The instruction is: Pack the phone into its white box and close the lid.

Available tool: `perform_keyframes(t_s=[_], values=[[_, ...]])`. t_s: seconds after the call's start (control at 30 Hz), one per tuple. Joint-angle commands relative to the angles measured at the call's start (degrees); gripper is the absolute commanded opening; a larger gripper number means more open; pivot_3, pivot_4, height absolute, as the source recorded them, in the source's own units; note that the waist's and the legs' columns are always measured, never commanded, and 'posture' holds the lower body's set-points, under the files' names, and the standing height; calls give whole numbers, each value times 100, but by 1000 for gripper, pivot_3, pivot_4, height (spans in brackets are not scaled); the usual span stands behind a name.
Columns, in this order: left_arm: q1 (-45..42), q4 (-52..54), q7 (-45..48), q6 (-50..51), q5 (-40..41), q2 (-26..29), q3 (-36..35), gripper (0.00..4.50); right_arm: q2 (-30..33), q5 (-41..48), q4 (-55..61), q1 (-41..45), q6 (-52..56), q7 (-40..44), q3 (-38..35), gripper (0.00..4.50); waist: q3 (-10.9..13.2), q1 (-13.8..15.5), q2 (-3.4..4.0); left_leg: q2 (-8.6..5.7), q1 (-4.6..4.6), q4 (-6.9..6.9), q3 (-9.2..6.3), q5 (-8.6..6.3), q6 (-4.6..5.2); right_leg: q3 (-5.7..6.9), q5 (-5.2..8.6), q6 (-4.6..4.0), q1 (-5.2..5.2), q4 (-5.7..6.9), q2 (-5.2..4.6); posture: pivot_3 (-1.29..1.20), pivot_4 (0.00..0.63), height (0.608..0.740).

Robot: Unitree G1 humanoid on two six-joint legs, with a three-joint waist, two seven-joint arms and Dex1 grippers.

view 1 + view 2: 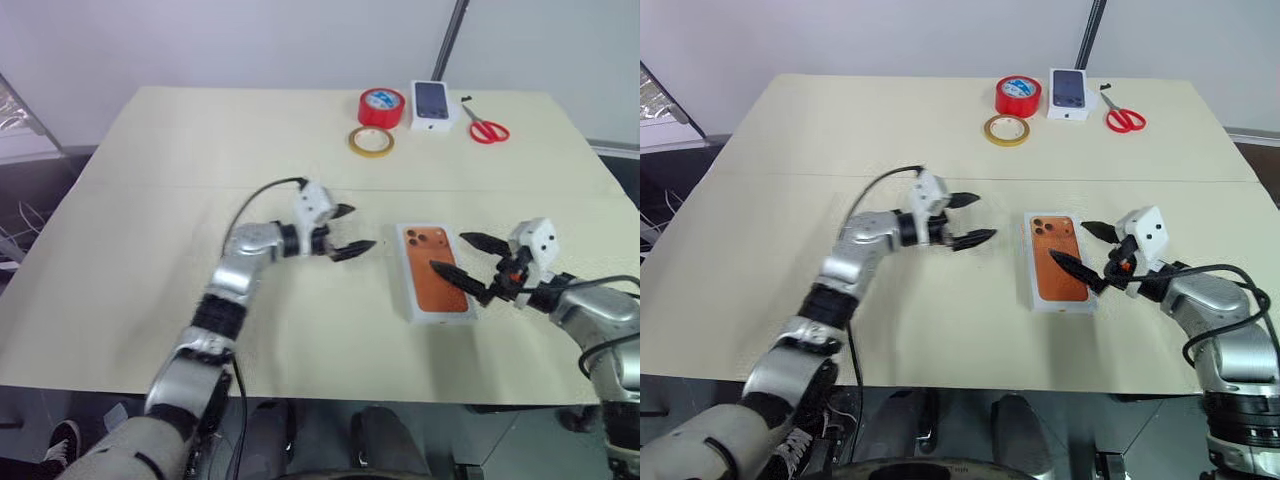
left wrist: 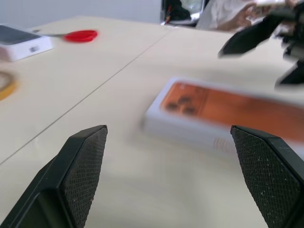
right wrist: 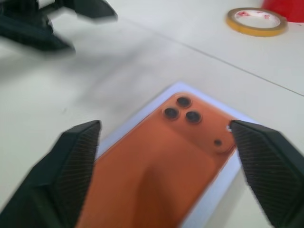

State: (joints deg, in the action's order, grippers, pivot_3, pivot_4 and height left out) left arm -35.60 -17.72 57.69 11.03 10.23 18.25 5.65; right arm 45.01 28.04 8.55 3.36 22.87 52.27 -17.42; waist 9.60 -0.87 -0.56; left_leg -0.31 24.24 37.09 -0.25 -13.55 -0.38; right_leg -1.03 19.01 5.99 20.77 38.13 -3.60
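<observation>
The orange phone [image 1: 437, 268], lenses at its far end, is the picture on the lid of the closed white box [image 1: 404, 272] on the table, right of centre. My left gripper [image 1: 360, 228] is open and hovers to the left of the box, apart from it. My right gripper [image 1: 448, 252] is open too, at the box's right side, one finger reaching over the lid's near half and nothing between the fingers. In the right wrist view the phone [image 3: 161, 161] picture sits just ahead of the spread fingers. The lid is on the box.
At the back of the table stand a red tape roll [image 1: 381, 106], a yellow tape ring [image 1: 371, 141], a white box with a phone picture [image 1: 432, 105] and red scissors [image 1: 487, 128]. The table's front edge [image 1: 330, 385] runs close behind both arms.
</observation>
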Motion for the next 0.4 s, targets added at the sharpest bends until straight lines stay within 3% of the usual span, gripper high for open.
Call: perform_keyframes(t_s=[0.03,0.17,0.4], values=[[466,803,272,419,511,554,-456,4500,271,98,-181,-45,-287,440,-359,4465,0,13,1,2,-1,0,0,0,0,1,0,0,-1,0,0,0,150,740],[1367,1518,269,635,876,1191,-1003,4500,486,-132,-616,-222,-738,783,-482,4465,1,58,0,1,-1,2,-1,0,0,5,0,-1,-7,-8,-15,0,150,740],[2398,2438,-64,1238,1142,1686,-1338,4500,653,-454,-1619,108,-1232,1052,-297,4465,1,28,1,-1,-4,-1,0,-1,-1,6,0,-4,-8,-10,-27,0,150,740]])
